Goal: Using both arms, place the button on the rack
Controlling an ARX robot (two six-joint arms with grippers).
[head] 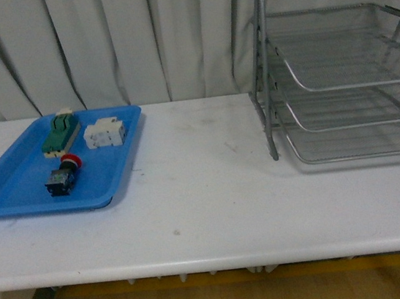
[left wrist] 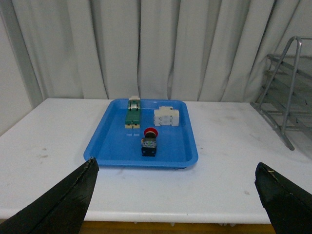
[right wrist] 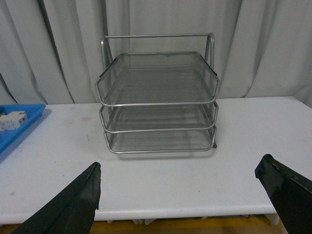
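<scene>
**Button, tray and grippers at the start of the pick.** The button [head: 63, 176] lies on its side in the near part of the blue tray [head: 15, 202], at the left end of the table [head: 209, 215]. It sits apart from the green block [head: 60, 135] and the white part [head: 104, 134] behind it.

Its long axis runs nearly front to back, with the red cap away from the robot and the black-and-blue body toward it. In the front view the cap end is skewed slightly to the right.

Your left gripper [left wrist: 175, 166] faces the button squarely. In the left wrist view the button sits ahead of and between the two fingers [left wrist: 73, 195], well apart from both. They are spread wide and hold nothing. Their spread crosses the button's long axis, so a closing grip would likely fall on the body's flanks.

Your right gripper [right wrist: 178, 165], likewise spread and empty, faces the rack [right wrist: 158, 103]. The rack stands at the table's right end, well apart from the tray.

Judge the left arm nearer for the pick and the right nearer the rack.
</scene>
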